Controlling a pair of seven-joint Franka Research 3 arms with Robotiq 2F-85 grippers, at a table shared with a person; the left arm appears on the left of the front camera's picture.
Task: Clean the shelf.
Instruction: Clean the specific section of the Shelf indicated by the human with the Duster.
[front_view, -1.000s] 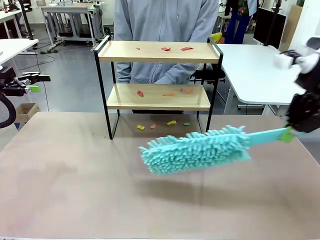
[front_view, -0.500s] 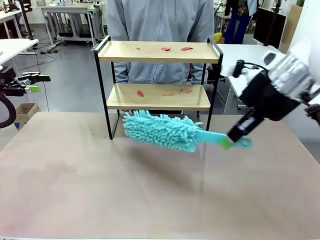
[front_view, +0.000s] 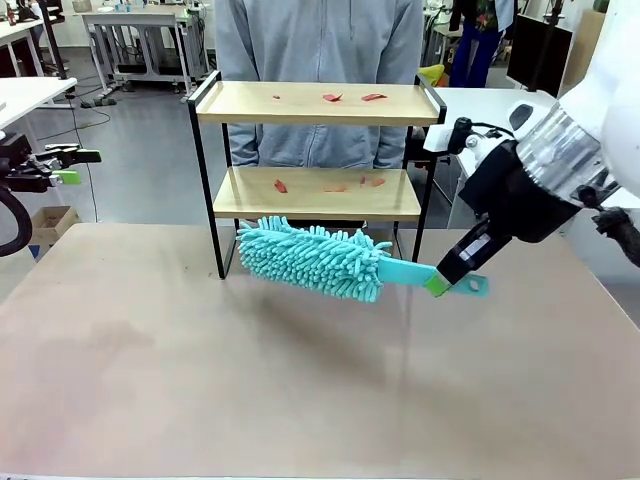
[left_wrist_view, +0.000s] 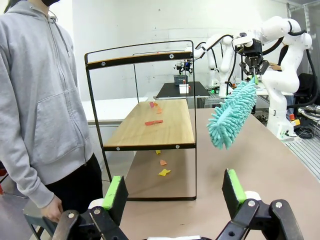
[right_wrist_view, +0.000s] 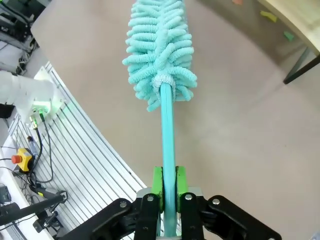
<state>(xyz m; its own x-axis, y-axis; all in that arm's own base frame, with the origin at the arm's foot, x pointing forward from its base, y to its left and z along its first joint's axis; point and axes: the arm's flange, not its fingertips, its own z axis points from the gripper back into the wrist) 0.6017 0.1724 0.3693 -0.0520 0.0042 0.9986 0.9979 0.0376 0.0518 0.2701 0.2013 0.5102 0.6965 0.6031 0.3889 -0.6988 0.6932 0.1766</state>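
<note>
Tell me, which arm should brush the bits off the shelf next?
Right, I think. The right claw grips the duster, its fluffy head close in front of the shelf. The left claw is open, empty and off to the side.

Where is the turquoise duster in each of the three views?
Front view: duster at centre, just below the shelf's lower board.
Left wrist view: duster upper right, right of the shelf.
Right wrist view: duster top centre, handle running down the middle.
Shared landmark: the shelf, top right corner in the right wrist view.

The right gripper (front_view: 441, 282) has swung the duster (front_view: 312, 258) leftward to the shelf (front_view: 300, 103) foot.
</note>
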